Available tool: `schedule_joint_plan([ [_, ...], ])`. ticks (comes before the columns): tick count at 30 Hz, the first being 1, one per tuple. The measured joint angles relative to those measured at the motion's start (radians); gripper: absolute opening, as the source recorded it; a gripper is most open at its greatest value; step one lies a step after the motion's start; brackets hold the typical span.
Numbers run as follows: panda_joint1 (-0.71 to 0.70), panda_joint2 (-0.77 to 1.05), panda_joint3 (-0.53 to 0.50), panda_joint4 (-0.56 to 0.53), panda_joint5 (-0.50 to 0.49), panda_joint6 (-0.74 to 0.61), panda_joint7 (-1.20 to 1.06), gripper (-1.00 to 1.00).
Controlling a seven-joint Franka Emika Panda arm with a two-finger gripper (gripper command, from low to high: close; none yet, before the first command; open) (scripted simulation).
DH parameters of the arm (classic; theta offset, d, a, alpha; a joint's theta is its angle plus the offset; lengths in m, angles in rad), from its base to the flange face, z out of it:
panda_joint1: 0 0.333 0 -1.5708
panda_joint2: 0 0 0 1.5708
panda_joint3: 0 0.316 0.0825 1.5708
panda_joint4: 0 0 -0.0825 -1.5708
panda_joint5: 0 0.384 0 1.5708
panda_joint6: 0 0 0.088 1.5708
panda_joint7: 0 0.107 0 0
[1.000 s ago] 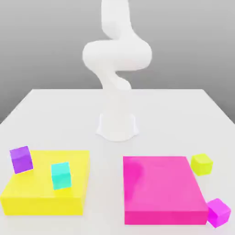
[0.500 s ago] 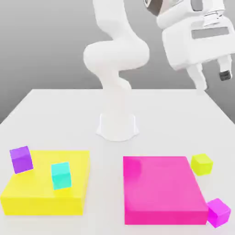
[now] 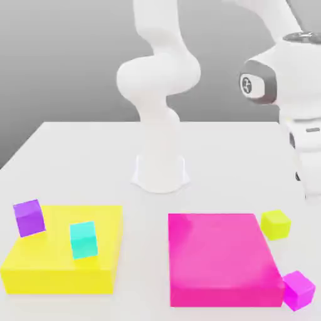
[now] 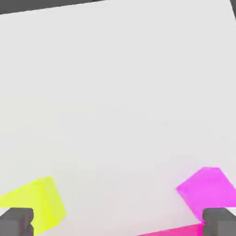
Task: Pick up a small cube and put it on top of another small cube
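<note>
Pincer (image 4: 118,222) released, its two tips well apart with nothing between them, above the right side of the surface (image 3: 207,157) in the exterior view. The lime cube (image 3: 275,225) sits on the surface near its right edge as the exterior view shows it, just beside the far right corner of the flat pink block (image 3: 222,257). Near that block's front right corner is the magenta cube (image 3: 298,290), turned at an angle. Toward the exterior view's left lies the flat yellow block (image 3: 63,247); the turquoise cube (image 3: 83,239) is seen over its right half, and the purple cube (image 3: 29,218) at its far left corner. In the hand view, the lime cube and the magenta cube appear well apart, each partly behind a tip of the pincer, with an edge of the pink block between.
</note>
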Motion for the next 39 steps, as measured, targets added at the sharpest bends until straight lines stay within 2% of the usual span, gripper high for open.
schedule_joint_plan([
  [8, 0.068, 0.135, 0.016, -0.076, -0.225, 0.115, 0.004, 0.00],
  [13, 0.085, 0.235, -0.013, -0.057, -0.279, 0.199, 0.034, 0.00],
  [18, 0.099, 0.347, -0.030, -0.041, -0.293, 0.288, 0.048, 0.00],
  [19, 0.100, 0.365, -0.030, -0.039, -0.292, 0.302, 0.049, -1.00],
  [26, 0.099, 0.366, -0.030, -0.038, -0.295, 0.302, 0.051, -1.00],
  [32, 0.086, 0.247, -0.014, -0.055, -0.285, 0.207, 0.038, -1.00],
  [39, 0.059, 0.115, -0.010, -0.079, -0.210, 0.090, -0.030, -1.00],
])
